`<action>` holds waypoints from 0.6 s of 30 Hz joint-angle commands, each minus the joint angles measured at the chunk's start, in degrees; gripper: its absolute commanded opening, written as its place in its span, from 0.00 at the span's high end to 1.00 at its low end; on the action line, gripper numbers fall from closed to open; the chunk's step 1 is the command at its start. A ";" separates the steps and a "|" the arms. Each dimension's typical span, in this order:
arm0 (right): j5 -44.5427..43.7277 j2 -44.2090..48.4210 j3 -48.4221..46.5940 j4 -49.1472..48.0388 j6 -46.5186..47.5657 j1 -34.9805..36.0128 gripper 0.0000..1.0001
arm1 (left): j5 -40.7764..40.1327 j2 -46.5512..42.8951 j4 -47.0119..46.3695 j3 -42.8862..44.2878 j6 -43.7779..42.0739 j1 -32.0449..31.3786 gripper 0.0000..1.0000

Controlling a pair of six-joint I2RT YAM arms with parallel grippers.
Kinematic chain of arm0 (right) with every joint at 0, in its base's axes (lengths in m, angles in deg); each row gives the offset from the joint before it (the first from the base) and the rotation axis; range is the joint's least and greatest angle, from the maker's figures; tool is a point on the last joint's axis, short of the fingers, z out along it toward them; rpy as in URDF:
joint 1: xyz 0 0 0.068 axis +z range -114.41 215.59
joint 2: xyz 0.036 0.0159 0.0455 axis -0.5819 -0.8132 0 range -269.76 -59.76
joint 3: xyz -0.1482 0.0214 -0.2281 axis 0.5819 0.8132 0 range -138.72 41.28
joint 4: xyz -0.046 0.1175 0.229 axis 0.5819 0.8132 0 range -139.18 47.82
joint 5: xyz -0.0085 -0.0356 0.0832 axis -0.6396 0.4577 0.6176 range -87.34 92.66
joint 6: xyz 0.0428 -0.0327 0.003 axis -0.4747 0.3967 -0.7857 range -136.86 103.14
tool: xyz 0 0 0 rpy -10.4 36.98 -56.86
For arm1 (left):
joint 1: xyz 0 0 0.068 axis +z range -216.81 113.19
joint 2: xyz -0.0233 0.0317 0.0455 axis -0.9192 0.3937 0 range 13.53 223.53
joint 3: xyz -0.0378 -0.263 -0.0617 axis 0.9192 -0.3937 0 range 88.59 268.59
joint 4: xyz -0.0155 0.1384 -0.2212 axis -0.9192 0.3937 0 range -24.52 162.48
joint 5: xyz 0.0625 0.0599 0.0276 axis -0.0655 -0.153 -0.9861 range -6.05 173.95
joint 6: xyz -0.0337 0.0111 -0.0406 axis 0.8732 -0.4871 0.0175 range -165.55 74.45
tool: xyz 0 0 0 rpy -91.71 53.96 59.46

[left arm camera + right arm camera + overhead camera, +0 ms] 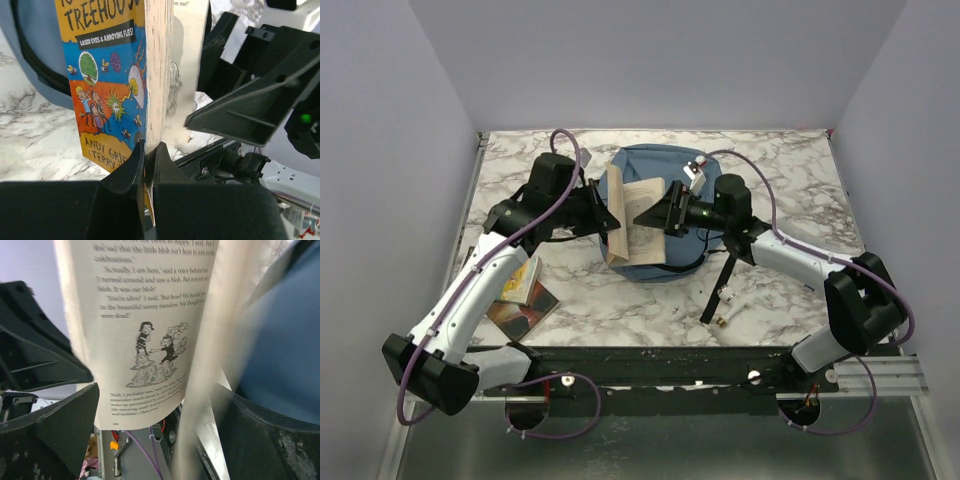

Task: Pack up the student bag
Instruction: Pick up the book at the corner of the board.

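Standing over the student bag (655, 162), open book (638, 218), pinched by left claw (150, 148).

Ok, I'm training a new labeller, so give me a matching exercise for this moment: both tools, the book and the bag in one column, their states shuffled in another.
Column one:
1 left tool
2 right tool
3 book
4 bag

Column two:
a blue, lying on the table
b open, astride a page
c shut on the book
d held open over the bag

Pairs: 1c, 2b, 3d, 4a.
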 commanded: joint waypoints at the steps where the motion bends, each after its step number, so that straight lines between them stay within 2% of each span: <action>1: -2.39 2.73 6.38 -5.59 -5.02 0.20 0.06 | -2.90 2.54 -5.23 4.86 -1.53 -5.14 1.00; 4: -5.40 4.41 8.20 -5.52 -5.67 0.24 0.09 | -3.41 3.86 -5.22 5.62 -2.08 -6.97 1.00; 6: -6.94 5.12 9.09 -5.56 -6.48 0.24 0.17 | -3.19 4.70 -5.22 6.30 -3.44 -8.11 1.00; 9: -9.29 5.11 9.80 -5.25 -8.44 0.20 0.43 | -3.61 6.39 -4.26 8.44 -5.98 -10.26 1.00; 12: -9.13 4.25 10.60 -8.92 -11.69 0.06 0.83 | 0.83 7.30 -3.74 9.83 -7.53 -10.53 1.00; 13: -9.36 4.14 10.81 -9.75 -13.11 -0.22 0.93 | 1.16 7.12 -3.40 10.25 -7.52 -10.49 0.93; 14: -9.27 4.05 11.51 -12.16 -15.30 -0.64 0.99 | 1.03 6.52 -3.38 10.28 -7.48 -10.44 0.79; 15: -8.57 3.69 12.32 -15.87 -17.96 -1.32 0.99 | 0.48 5.75 -3.40 10.31 -7.71 -10.45 0.61; 17: -6.06 2.27 14.04 -26.52 -23.41 -3.06 0.99 | -0.83 3.63 -3.31 10.49 -8.32 -9.94 0.33; 18: -4.69 1.41 14.48 -31.81 -26.00 -4.16 0.99 | -0.49 2.67 -3.29 10.51 -8.16 -9.28 0.24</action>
